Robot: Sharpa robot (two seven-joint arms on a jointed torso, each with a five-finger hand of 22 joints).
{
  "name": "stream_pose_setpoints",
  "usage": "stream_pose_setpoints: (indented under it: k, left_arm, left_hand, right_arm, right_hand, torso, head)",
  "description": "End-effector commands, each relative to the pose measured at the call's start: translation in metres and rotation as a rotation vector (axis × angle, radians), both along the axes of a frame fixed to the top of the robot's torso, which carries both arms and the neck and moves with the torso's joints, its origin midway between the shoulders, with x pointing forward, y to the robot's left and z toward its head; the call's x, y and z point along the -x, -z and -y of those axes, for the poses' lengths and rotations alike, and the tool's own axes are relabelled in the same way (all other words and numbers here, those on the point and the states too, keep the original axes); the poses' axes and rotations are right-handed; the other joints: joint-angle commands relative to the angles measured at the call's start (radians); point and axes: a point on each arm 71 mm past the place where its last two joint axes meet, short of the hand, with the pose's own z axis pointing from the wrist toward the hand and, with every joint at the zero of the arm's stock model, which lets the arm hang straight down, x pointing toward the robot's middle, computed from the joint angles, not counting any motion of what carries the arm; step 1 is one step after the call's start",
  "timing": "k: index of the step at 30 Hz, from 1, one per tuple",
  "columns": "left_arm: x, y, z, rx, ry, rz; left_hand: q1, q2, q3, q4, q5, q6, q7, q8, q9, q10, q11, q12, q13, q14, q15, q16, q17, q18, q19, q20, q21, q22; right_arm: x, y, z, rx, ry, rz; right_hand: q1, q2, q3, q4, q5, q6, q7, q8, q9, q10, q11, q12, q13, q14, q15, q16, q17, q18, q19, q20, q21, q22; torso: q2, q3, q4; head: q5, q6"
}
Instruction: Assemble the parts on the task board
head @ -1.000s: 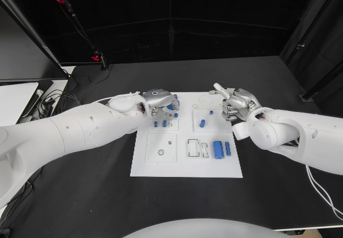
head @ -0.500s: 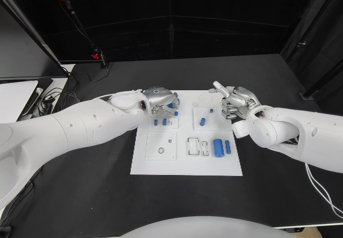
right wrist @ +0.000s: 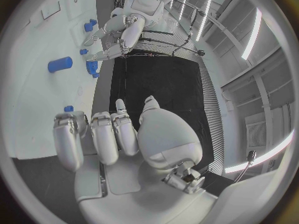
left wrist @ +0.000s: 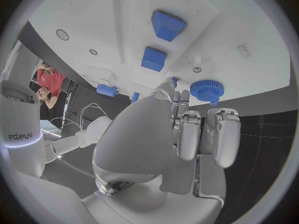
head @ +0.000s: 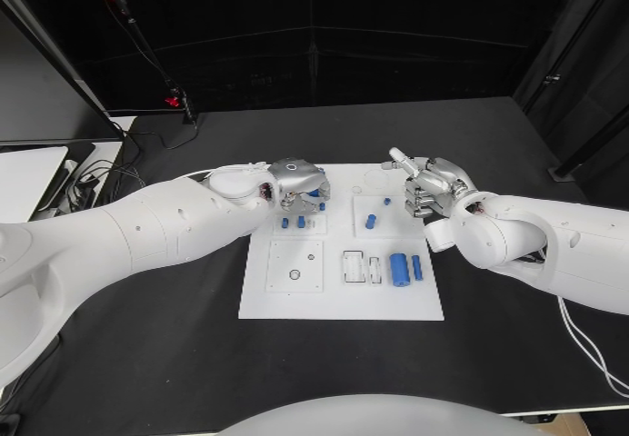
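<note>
The left hand (head: 295, 180), fingers curled together over the board's (head: 341, 304) far-left corner, apparently reaches for the blue gear (left wrist: 206, 89) just off its fingertips, while the right hand (head: 426, 188), fingers curled on nothing, waits at the far-right edge, seemingly keeping clear.

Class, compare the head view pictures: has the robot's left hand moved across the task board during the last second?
Yes, slightly. The left hand has drifted toward the robot's right, farther in over the far-left corner of the task board, which stays put.
</note>
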Motion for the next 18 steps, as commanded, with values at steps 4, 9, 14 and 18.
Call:
stream_pose_setpoints:
  k: [4, 9, 14, 18]
  left_arm:
    - [-0.0015, 0.0015, 0.0009, -0.034, -0.013, -0.017]
    - [-0.0016, 0.0027, 0.0029, -0.057, -0.011, -0.017]
    - [-0.0022, 0.0028, 0.0036, -0.062, -0.008, -0.012]
    - [-0.0032, 0.0025, 0.0039, -0.062, -0.009, -0.007]
  left_hand:
    - [0.017, 0.001, 0.015, -0.002, 0.007, 0.009, -0.002, -0.006, -0.003, 0.009, -0.001, -0.008, -0.002, 0.105, -0.007, 0.001, 0.263, 0.004, 0.075, -0.006, -0.002, 0.248]
    - [0.021, -0.002, 0.023, -0.003, 0.006, 0.014, -0.005, -0.006, -0.004, 0.013, -0.004, -0.011, -0.001, 0.105, -0.006, 0.001, 0.263, 0.005, 0.074, -0.006, -0.003, 0.248]
    - [0.019, -0.007, 0.031, 0.001, -0.011, 0.022, -0.009, -0.007, -0.005, 0.020, -0.007, -0.015, -0.001, 0.105, -0.008, 0.001, 0.263, 0.005, 0.073, -0.007, -0.004, 0.247]
    - [0.012, -0.008, 0.036, 0.004, -0.026, 0.027, -0.009, -0.010, -0.007, 0.026, -0.007, -0.019, -0.001, 0.105, -0.009, 0.001, 0.263, 0.005, 0.072, -0.007, -0.006, 0.247]
  right_arm:
    - [0.0001, -0.0011, -0.0020, -0.002, -0.010, 0.003]
    - [0.0004, -0.0012, -0.0026, -0.003, -0.012, 0.003]
    - [0.0010, -0.0014, -0.0022, -0.003, -0.012, 0.002]
    - [0.0013, -0.0015, -0.0029, -0.004, -0.014, 0.001]
  right_hand:
    - [0.008, 0.004, 0.001, 0.001, 0.006, -0.006, 0.083, 0.004, 0.001, 0.108, 0.007, 0.003, 0.263, 0.106, 0.007, 0.002, 0.263, -0.007, 0.104, 0.007, 0.003, 0.263]
    - [0.008, 0.004, 0.001, 0.001, 0.006, -0.006, 0.083, 0.004, 0.001, 0.108, 0.007, 0.003, 0.263, 0.106, 0.007, 0.002, 0.263, -0.007, 0.104, 0.007, 0.003, 0.263]
    - [0.008, 0.004, 0.001, 0.001, 0.006, -0.006, 0.083, 0.004, 0.001, 0.108, 0.007, 0.003, 0.263, 0.106, 0.007, 0.002, 0.263, -0.007, 0.104, 0.007, 0.003, 0.263]
    - [0.008, 0.004, 0.001, 0.001, 0.006, -0.006, 0.083, 0.004, 0.001, 0.108, 0.007, 0.003, 0.263, 0.106, 0.007, 0.002, 0.263, -0.007, 0.104, 0.007, 0.003, 0.263]
  torso:
    - [0.000, -0.0002, -0.0002]
    - [0.000, 0.0002, 0.0010]
    - [0.000, 0.0001, 0.0008]
    - [0.000, -0.0002, -0.0008]
  head:
    - [0.001, 0.000]
    - [-0.006, 0.000]
    - [-0.005, -0.001]
    - [-0.004, 0.000]
